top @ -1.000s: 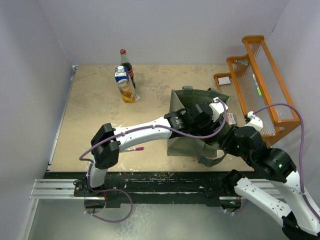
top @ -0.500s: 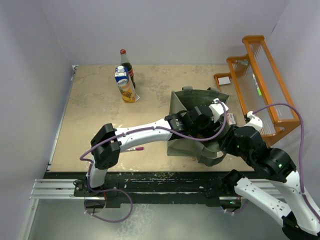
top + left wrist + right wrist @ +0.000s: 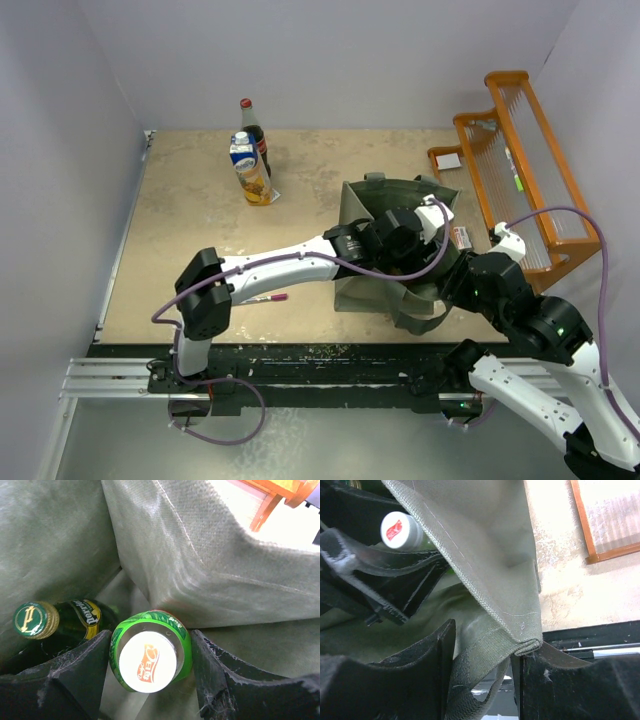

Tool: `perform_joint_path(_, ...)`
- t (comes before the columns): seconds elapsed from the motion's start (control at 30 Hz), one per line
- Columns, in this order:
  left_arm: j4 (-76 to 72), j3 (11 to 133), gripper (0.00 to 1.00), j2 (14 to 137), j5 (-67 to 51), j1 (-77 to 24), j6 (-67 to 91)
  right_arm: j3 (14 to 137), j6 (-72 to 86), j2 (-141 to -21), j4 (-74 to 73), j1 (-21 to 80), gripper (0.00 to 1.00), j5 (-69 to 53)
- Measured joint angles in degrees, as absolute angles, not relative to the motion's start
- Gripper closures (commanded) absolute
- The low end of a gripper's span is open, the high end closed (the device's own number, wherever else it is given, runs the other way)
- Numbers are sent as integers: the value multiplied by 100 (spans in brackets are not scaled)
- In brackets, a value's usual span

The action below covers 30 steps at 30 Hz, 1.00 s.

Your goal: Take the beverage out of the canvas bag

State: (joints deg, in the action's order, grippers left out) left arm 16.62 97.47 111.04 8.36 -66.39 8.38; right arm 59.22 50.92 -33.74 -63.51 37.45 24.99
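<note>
— Whereabouts of the canvas bag point(image 3: 355, 215)?
— Stands mouth up on the right half of the worktop point(image 3: 190, 230), just beside the orange rack point(image 3: 506, 78).
— And inside?
— Holds a green bottle point(image 3: 150, 661) with a white cap, upright, close against a fold of the bag's wall. Holds also a dark glass bottle point(image 3: 31, 620) with a green crown cap, to the left of the first in the left wrist view.
— And the left pincer point(image 3: 150, 640)?
— Reaches down into the bag from above. Clasps the green bottle just below the cap, more than half open, one finger against each flank.
— Bottle clear of the bag?
— No. Sits deep within the fabric, walls rising on every side.
— And the right pincer point(image 3: 484, 645)?
— Hangs at the bag's near right corner, about half wide, astride the hem and a handle strap. Touches the folded hem with one finger. Cannot tell whether pinching the cloth or merely straddling.
— Elsewhere on the worktop?
— Far left, well apart from the bag: a dark bottle point(image 3: 250, 125) with a red cap and, just in front, a yellow drink point(image 3: 248, 170) with a blue-and-white label. Both upright.
</note>
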Motion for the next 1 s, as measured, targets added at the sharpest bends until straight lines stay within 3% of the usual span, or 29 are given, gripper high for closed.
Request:
perform_joint_path(0.33,2349,10361,100,10884,1212,-6639,1339,5922,5059,-3376,-6348,3743,48,2499)
perform_joint_path(0.73,4051,12704,100,10884,1520,-6604,2322,5922,4978,-3420,-6337,3745,45,2497)
perform_joint_path(1.0,4541,12835,100,10608,1273,-6372,2965,5922,4925,-3476,-6302,3745,44,2493)
